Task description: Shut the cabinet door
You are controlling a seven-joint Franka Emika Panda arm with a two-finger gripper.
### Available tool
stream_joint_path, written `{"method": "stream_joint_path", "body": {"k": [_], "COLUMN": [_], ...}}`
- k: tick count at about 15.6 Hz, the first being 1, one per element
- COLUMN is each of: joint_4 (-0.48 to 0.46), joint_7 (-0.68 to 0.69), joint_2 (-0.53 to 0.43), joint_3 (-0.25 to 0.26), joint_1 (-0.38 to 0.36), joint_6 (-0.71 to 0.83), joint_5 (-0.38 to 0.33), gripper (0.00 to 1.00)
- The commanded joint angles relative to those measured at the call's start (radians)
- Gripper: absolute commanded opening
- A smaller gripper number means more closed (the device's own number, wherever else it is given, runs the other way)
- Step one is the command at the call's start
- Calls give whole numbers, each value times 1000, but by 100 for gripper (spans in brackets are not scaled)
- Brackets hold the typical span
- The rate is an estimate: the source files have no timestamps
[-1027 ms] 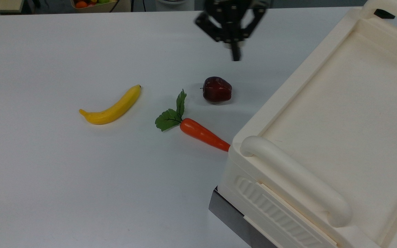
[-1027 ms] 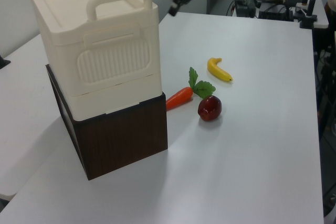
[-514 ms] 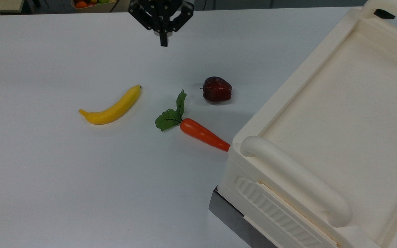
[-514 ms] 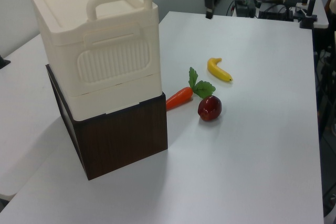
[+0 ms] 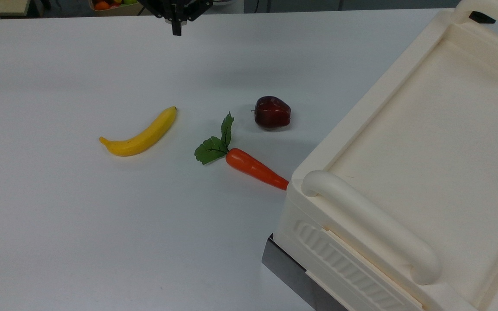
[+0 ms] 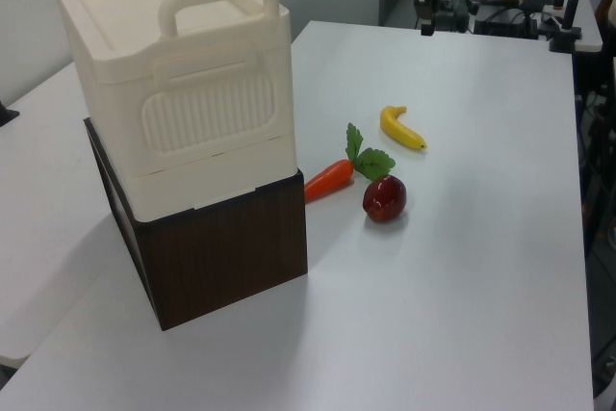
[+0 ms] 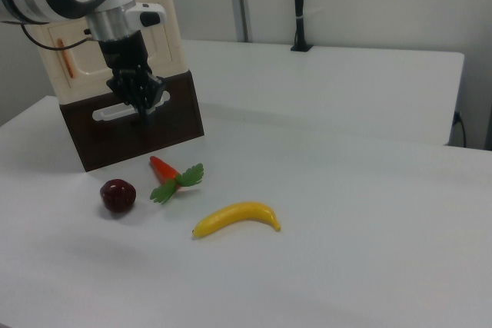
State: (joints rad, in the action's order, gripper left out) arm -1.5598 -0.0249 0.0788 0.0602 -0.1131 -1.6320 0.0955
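The gripper (image 5: pixel 175 30) is cut off at top.

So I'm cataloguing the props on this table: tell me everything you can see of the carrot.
The carrot looks like a glossy plastic toy: a smooth orange tapered root with flat green leaves at its thick end. It lies flat on the white table, between the banana and the cabinet. In the top view its pointed tip reaches the cabinet's lower corner. The dark red apple sits close by, apart from it.
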Motion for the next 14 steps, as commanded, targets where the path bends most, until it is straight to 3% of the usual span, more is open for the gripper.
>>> {"method": "stream_joint_path", "body": {"k": [1, 4, 14], "joint_4": [-42, -42, -33], "joint_7": [8, 17, 5], "joint_2": [-54, -66, -67], "joint_3": [1, 1, 4], "joint_1": [10, 30, 47], "joint_6": [41, 44, 49], "joint_5": [10, 10, 12], "gripper": [57, 100, 100]}}
